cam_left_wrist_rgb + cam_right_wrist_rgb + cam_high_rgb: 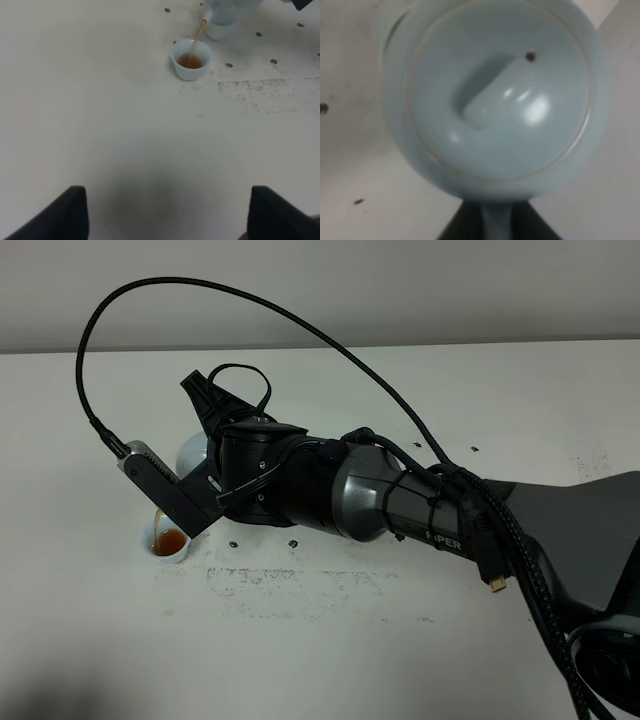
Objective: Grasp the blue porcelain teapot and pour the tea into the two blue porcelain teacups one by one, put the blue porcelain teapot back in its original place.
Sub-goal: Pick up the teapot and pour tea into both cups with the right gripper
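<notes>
My right gripper (497,227) is shut on the loop handle of the blue porcelain teapot (495,100), whose knobbed lid fills the right wrist view. From the high camera only a pale sliver of the teapot (190,452) shows past the right arm, which reaches across to the left. A thin stream of tea (198,36) falls from the tilted spout into one teacup (190,60), also the teacup (170,542), which holds reddish-brown liquid. The second teacup (220,30) stands just behind it, partly under the pot. My left gripper (167,215) hangs open well short of the cups.
The white table (350,640) has dark specks and a scuffed grey patch (290,575) to the right of the cups. A black cable (250,300) arcs high over the right arm. The table's back edge meets the wall.
</notes>
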`<state>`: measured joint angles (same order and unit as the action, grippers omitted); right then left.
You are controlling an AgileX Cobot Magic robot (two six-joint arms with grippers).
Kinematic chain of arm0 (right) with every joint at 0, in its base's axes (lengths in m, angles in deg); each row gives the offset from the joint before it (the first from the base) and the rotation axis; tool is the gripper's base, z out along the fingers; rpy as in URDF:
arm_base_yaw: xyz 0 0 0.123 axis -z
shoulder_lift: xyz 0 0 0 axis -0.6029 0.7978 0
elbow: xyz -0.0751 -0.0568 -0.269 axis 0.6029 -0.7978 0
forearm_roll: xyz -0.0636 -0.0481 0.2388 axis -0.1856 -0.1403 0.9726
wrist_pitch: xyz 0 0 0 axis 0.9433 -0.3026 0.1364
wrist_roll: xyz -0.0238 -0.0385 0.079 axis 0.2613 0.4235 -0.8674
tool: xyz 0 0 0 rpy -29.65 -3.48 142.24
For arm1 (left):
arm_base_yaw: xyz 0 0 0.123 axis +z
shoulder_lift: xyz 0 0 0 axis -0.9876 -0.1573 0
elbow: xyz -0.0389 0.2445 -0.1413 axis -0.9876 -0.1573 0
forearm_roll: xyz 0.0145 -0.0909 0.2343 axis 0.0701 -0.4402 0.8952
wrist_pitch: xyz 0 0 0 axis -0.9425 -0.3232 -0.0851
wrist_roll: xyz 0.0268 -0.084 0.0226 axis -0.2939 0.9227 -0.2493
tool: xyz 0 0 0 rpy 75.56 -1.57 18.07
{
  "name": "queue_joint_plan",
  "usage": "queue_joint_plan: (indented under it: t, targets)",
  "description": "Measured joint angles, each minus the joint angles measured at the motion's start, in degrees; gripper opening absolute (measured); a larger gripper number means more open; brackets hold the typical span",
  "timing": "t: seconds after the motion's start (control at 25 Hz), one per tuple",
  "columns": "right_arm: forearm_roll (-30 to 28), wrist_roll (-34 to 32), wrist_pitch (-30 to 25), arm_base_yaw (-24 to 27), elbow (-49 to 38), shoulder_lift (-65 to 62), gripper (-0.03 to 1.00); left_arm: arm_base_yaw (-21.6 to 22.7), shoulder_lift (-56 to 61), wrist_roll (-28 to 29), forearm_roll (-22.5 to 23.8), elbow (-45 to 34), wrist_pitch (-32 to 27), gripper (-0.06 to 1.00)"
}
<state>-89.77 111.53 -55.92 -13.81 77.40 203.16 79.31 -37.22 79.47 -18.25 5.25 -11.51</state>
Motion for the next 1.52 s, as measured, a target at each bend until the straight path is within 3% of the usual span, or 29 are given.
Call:
queue_joint_plan:
  t: [1.52]
  targets:
    - [-1.1,0.2,0.1,0.0,0.0,0.0,0.04,0.0,0.0,0.0,0.0,0.0,0.0,0.63]
